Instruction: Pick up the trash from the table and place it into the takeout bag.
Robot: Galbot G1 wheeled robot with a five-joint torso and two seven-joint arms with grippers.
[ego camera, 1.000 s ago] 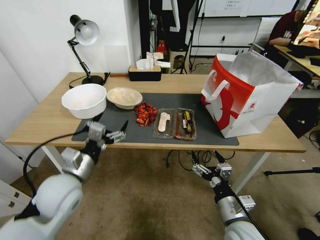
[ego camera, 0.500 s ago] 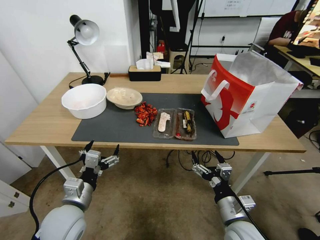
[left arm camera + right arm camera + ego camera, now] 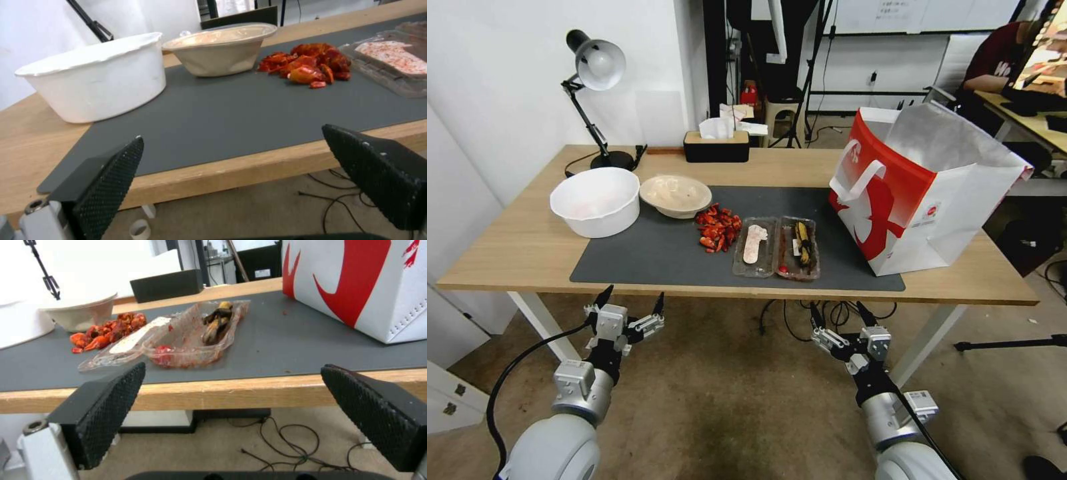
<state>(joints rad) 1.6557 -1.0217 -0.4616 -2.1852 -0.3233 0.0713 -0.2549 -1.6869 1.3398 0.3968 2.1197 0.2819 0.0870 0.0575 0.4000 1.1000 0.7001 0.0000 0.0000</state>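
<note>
Bag [image 3: 924, 200] is showing red-and-white panels, white handles, silver lining, small red round logo. Mat [image 3: 660, 257] is reading dark grey on the light-wood table [image 3: 514, 247]. Left of the bag on the mat: two clear trays [image 3: 776, 247], one with a pale pinkish slab, one with a dark brown-yellow strip and red smears; red scraps [image 3: 718, 229]; beige bowl [image 3: 676, 195]; white bowl [image 3: 595, 201]. Black lamp [image 3: 594, 100] and black tissue box [image 3: 716, 147] are sitting behind. Finger pads [image 3: 111, 186] are showing black cross-hatch texture.
</note>
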